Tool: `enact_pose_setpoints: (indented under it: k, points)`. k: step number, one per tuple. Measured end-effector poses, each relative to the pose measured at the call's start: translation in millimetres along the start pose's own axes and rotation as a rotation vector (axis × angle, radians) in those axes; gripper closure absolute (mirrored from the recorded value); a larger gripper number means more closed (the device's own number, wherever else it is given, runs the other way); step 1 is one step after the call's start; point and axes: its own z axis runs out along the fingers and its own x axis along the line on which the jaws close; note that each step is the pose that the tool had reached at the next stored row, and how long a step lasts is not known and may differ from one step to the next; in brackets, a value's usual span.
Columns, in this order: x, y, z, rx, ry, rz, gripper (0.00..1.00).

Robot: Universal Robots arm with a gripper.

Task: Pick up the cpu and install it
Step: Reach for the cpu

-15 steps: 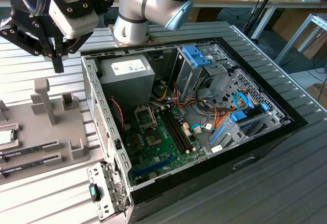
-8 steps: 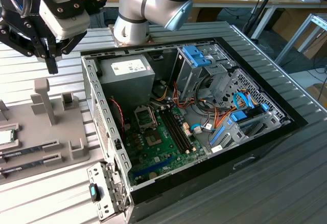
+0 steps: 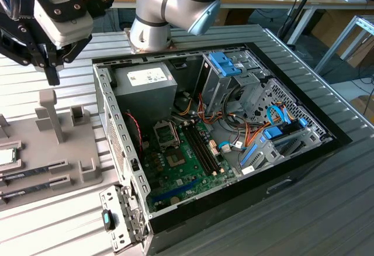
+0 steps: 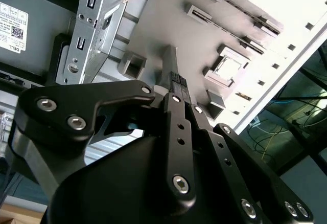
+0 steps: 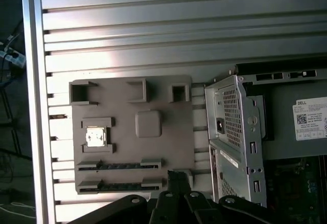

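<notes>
Gripper [image 4: 176, 81], closed on nothing, hovers above the grey tray [image 5: 171, 132] on the slatted surface [image 5: 127, 24]. The step in hand is judged to be the approach for pickup, and a grasp calls for parting the jaws and centring them over the cpu [image 5: 95, 136]. This chip lies flat in its tray pocket, metal top up, square with no long axis, edges parallel to the tray's; farther off is the open case [image 3: 234, 121] with its socket [image 3: 165, 133].
</notes>
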Motion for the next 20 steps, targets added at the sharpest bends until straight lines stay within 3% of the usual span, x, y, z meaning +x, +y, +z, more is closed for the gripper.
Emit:
enact_pose_setpoints:
  k: [20]
  points:
    - [21.3,-1.7,0.2,0.0,0.0,0.0,0.89]
